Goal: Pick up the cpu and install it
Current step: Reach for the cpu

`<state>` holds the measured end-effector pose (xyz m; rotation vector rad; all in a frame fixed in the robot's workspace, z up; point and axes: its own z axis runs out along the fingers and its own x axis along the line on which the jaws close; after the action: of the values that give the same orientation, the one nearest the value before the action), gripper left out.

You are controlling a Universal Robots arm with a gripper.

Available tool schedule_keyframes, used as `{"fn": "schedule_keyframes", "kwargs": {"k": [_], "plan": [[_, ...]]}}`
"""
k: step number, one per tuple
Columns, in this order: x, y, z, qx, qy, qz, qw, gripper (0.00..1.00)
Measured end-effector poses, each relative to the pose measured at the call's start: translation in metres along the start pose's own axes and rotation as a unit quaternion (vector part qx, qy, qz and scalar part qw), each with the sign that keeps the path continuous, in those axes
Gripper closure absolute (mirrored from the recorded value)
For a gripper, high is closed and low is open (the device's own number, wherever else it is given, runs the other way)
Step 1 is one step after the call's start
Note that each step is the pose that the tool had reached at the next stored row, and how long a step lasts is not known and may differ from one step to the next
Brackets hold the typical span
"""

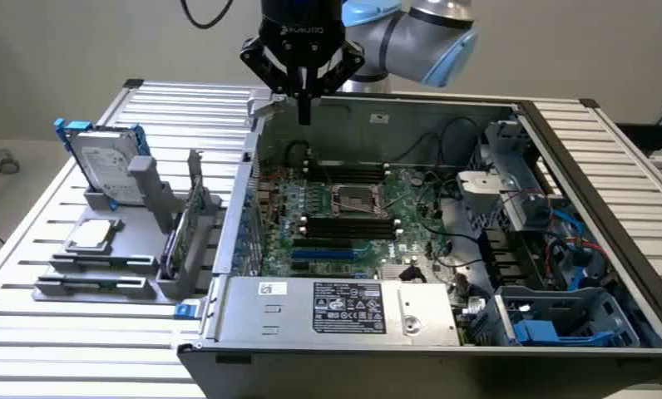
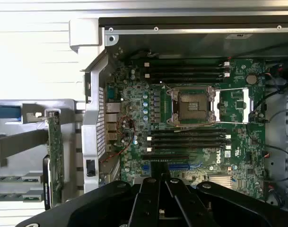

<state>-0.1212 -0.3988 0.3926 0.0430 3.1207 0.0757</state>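
cpu (image 1: 92, 235) is lying on its grey holder (image 1: 101, 263) as we are watching the gripper (image 1: 304, 116), clenched and empty, hovering above the motherboard, arm (image 1: 420, 33) cropped.

Your black two-fingered gripper (image 1: 304, 120) hangs pointing straight down with its slim fingers (image 1: 304, 101) pressed together into one narrow tip, while just above it, off toward the exterior view's right, your silver-grey arm with pale blue joint caps (image 1: 426, 33) bends away from the wrist.
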Motion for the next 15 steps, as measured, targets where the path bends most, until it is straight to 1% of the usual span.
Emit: {"fn": "schedule_keyframes", "kwargs": {"k": [12,13,15], "plan": [[0.0,0.0,0.0,0.0,0.0001,-0.001,1.0,0.89],[0.001,-0.0001,0.0001,-0.0001,0.0,-0.002,1.0,0.89],[0.0098,-0.0003,-0.0002,-0.0001,0.0001,-0.002,1.0,0.89]]}}
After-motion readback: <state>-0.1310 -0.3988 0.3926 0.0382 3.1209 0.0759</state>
